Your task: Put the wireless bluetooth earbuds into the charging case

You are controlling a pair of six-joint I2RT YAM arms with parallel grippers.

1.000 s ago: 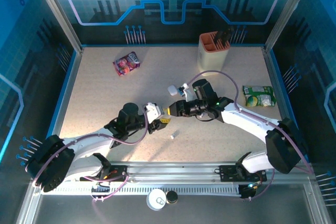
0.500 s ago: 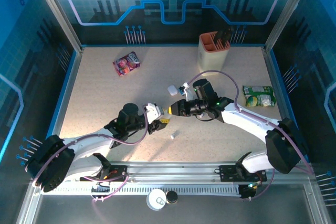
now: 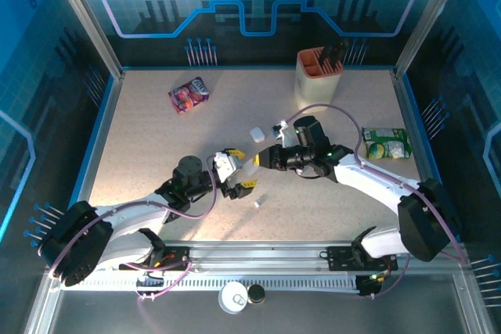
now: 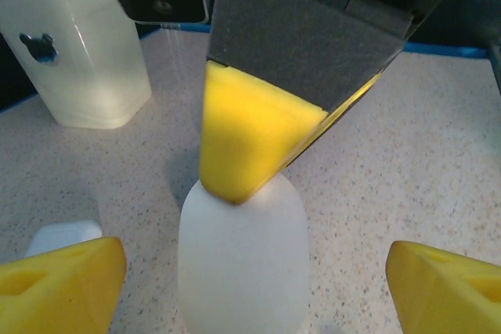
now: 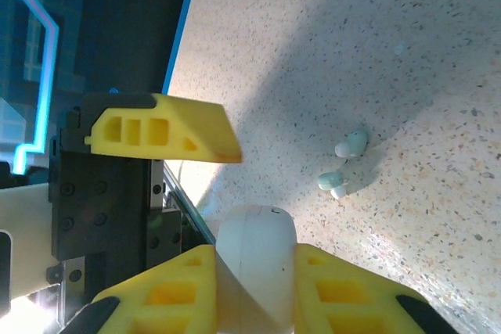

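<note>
**Case held, earbuds loose**

The charging case (image 5: 254, 244) is clamped by the right gripper (image 5: 254, 262). The left gripper (image 4: 254, 275) is spread wide around it, holding nothing. Earbuds (image 5: 350, 145) are seen on the table (image 3: 156, 138), just toward its near edge from the case, nearest the left gripper.

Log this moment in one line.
left gripper: open | right gripper: shut on charging case | earbuds: two loose on table
</note>
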